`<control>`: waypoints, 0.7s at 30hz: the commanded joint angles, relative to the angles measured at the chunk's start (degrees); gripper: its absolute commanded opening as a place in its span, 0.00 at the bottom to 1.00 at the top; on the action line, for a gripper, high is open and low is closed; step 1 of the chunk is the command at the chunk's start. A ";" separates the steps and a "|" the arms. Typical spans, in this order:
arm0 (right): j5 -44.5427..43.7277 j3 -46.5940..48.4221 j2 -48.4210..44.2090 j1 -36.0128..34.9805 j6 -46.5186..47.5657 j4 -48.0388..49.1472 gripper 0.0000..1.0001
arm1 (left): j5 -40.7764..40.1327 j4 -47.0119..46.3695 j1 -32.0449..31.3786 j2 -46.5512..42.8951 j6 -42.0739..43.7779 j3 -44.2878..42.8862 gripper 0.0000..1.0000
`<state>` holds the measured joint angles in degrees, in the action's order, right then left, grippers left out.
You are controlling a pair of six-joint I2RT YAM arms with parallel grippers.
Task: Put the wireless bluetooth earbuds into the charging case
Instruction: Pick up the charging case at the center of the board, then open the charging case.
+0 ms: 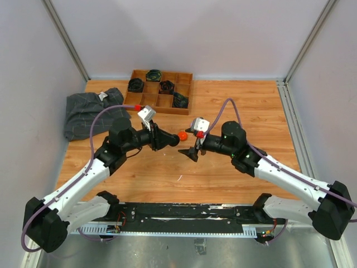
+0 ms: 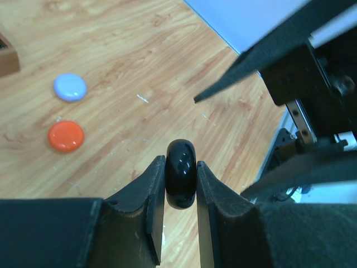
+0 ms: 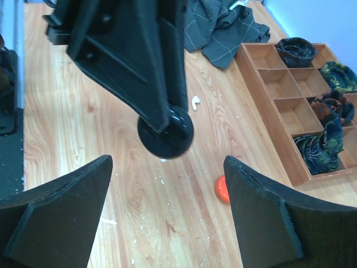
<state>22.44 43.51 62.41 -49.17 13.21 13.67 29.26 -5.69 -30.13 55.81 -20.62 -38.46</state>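
My left gripper [image 2: 181, 163] is shut on a black round charging case [image 2: 181, 177], held on edge above the table; the case also shows in the right wrist view [image 3: 167, 137]. My right gripper [image 3: 167, 163] is open and empty, facing the black case from close by, its jaws wide apart. In the top view the left gripper [image 1: 173, 140] and right gripper [image 1: 192, 153] meet at mid-table. One white earbud [image 3: 195, 101] lies on the wood beyond the case. An orange-red case [image 2: 66, 136] and a lilac case [image 2: 70, 87] lie flat on the table. Other earbuds are out of view.
A wooden compartment tray [image 1: 184, 75] with dark bundles stands at the back centre, also in the right wrist view [image 3: 262, 95]. A grey cloth [image 1: 89, 111] lies at the back left. The orange-red case [image 1: 182, 135] sits between the grippers.
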 commanded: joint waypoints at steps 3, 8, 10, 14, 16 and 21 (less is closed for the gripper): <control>20.44 3.02 -0.51 8.48 -10.58 2.34 0.81 | 4.05 -3.46 0.25 -5.25 10.88 -1.11 0.00; 27.12 2.57 0.99 10.95 -16.10 8.32 0.78 | 9.06 -9.35 0.25 -7.33 11.88 0.39 0.00; 28.36 2.55 1.52 11.28 -17.76 10.34 0.77 | 10.65 -12.44 0.25 -7.83 11.35 1.07 0.00; 30.03 2.62 2.56 11.50 -21.70 14.32 0.74 | 13.46 -16.31 0.25 -7.52 9.98 2.16 0.00; 30.90 2.85 3.03 11.49 -23.10 15.78 0.72 | 14.52 -17.22 0.25 -7.16 9.54 2.24 0.00; 32.13 2.73 4.04 11.46 -24.57 17.51 0.65 | 17.85 -18.08 0.24 -6.21 8.69 1.63 0.00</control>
<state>51.44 44.56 65.71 -38.48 -8.23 26.46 42.81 -19.99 -30.13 49.23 -11.05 -36.62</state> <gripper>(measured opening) 0.676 0.282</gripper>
